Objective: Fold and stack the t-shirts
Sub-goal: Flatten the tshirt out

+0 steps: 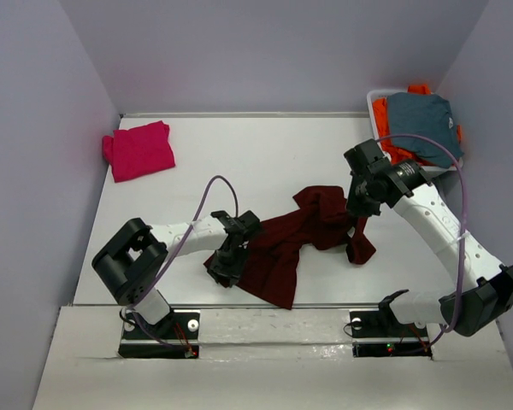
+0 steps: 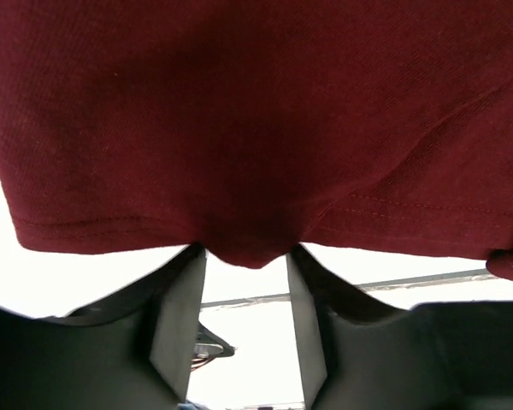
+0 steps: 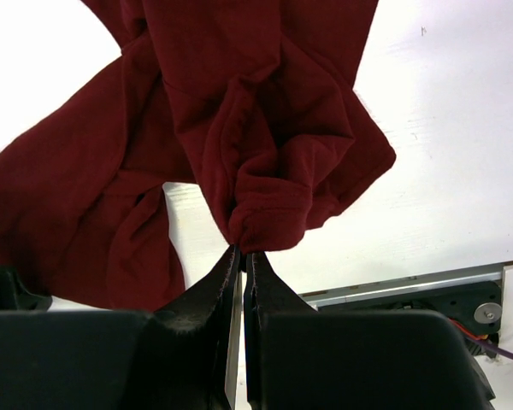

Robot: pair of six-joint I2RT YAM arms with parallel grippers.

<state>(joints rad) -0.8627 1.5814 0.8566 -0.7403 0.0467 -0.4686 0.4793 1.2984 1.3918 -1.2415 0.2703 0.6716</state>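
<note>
The dark maroon t-shirt (image 1: 299,235) lies crumpled in the middle of the table, partly lifted at its right end. My right gripper (image 1: 359,209) is shut on a bunched fold of it (image 3: 265,128), with the cloth hanging from the tips of the gripper (image 3: 242,249). My left gripper (image 1: 223,266) is at the shirt's left edge. In the left wrist view its jaws stand partly open at the gripper (image 2: 245,252), and the shirt's hem (image 2: 256,128) sags between the fingertips, not pinched. The magenta-pink t-shirt (image 1: 138,149) lies folded at the far left.
A white bin (image 1: 374,96) at the back right holds a grey-blue garment (image 1: 423,120) on top of an orange one (image 1: 395,152). Grey walls close in the table on three sides. The metal front edge (image 1: 265,314) runs by the arm bases.
</note>
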